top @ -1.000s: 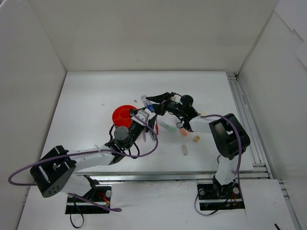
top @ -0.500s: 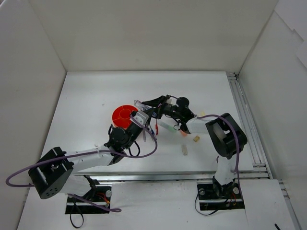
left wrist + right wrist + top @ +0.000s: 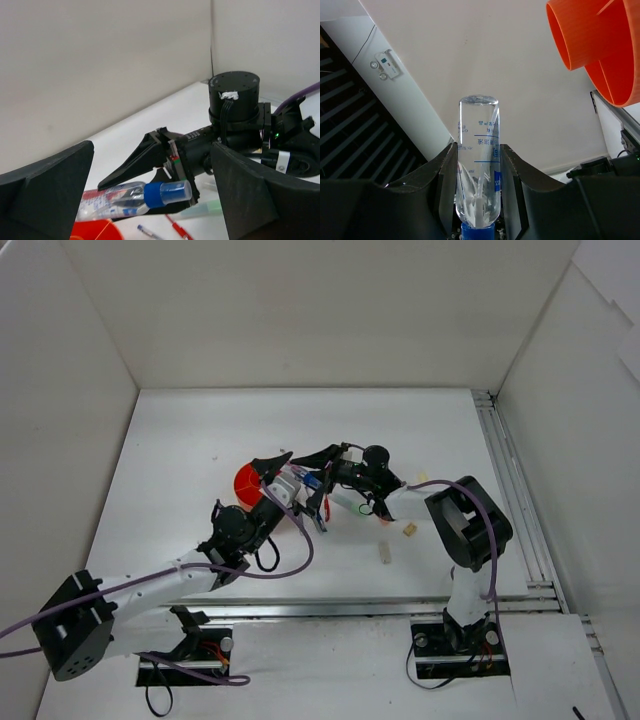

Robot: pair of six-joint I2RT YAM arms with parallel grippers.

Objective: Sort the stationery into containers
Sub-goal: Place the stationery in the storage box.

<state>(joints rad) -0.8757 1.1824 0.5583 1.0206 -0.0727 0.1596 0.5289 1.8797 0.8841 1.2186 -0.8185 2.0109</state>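
Note:
The orange-red bowl (image 3: 246, 480) sits at mid table, half hidden by my arms; its rim shows in the left wrist view (image 3: 95, 231) and in the right wrist view (image 3: 600, 45). My right gripper (image 3: 303, 468) (image 3: 477, 150) is shut on a clear bottle with a blue cap (image 3: 478, 165) (image 3: 135, 197), held in the air beside the bowl. My left gripper (image 3: 290, 488) (image 3: 152, 160) is open and empty, raised, its fingers on either side of the right gripper's tip. A red pen (image 3: 178, 231), a blue pen (image 3: 148, 231) and a green marker (image 3: 212, 207) lie on the table below.
A green marker (image 3: 346, 505), an orange marker (image 3: 384, 516) and two beige eraser blocks (image 3: 408, 530) (image 3: 384, 553) lie right of the bowl, under the right arm. White walls enclose the table; a metal rail (image 3: 510, 480) runs along the right side.
My right gripper has carried the bottle leftward toward the bowl. My left arm has risen and swung its open gripper up around the right gripper's tip.

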